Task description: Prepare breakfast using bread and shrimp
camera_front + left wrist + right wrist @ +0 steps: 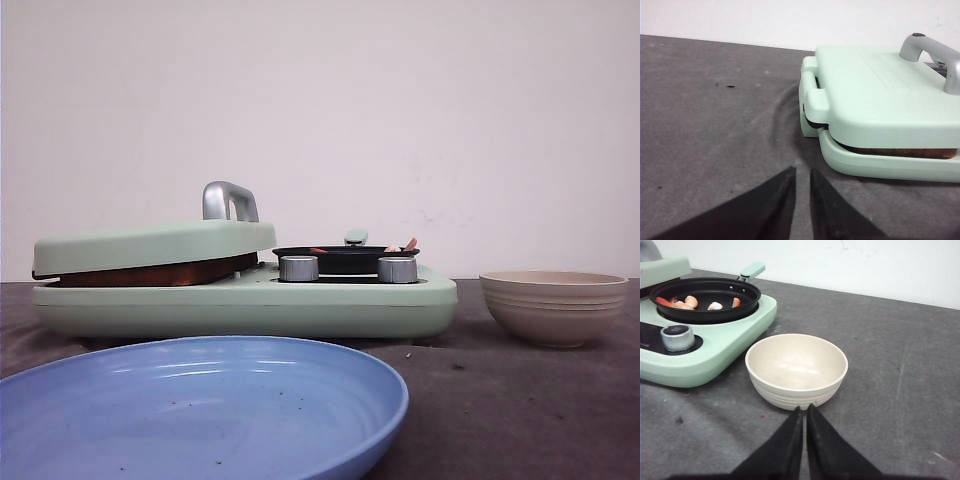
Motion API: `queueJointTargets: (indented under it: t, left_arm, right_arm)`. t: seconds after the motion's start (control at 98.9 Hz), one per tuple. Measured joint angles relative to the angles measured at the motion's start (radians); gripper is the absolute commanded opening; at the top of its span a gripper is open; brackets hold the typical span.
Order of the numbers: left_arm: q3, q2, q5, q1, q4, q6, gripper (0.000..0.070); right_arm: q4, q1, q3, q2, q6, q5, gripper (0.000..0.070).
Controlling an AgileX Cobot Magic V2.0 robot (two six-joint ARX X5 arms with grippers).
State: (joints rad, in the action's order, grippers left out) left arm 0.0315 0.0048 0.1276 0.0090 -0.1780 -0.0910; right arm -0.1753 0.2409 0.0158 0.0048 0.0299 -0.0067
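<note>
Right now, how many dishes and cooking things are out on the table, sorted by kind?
Breakfast maker, mint green, lid down: 1
Black pan holding the shrimp: 1
Blue plate: 1
Beige bowl: 1
Silver knobs: 2
Total: 6, with no bread slice in plain view; a brown edge shows under the lid.

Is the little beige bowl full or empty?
Empty. The right wrist view looks down into the bowl and shows only its bare cream inside. The shrimp are in the black pan instead.
</note>
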Motion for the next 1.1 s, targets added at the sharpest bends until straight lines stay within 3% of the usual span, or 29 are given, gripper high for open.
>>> queueJointTargets:
  t: [0.415, 0.556, 0.819, 1.103]
  left_arm:
    - [0.0, 0.0, 0.0, 0.0, 0.0, 0.0, 0.0]
    - [0.0, 0.0, 0.0, 0.0, 0.0, 0.0, 0.0]
    - [0.0, 0.0, 0.0, 0.0, 0.0, 0.0, 0.0]
    - [0.0, 0.0, 0.0, 0.0, 0.0, 0.0, 0.0]
  right_arm:
    - [0.0, -0.029, 0.0, 0.0, 0.024, -0.058, 0.0001]
    - [0.0, -0.029, 0.0, 0.0, -0.02, -0.058, 0.0001]
    - [0.001, -0.03, 0.0, 0.0, -0.09, 0.046, 0.0001]
    - [0.002, -0.043, 0.0, 0.0, -0.091, 0.05, 0.0001]
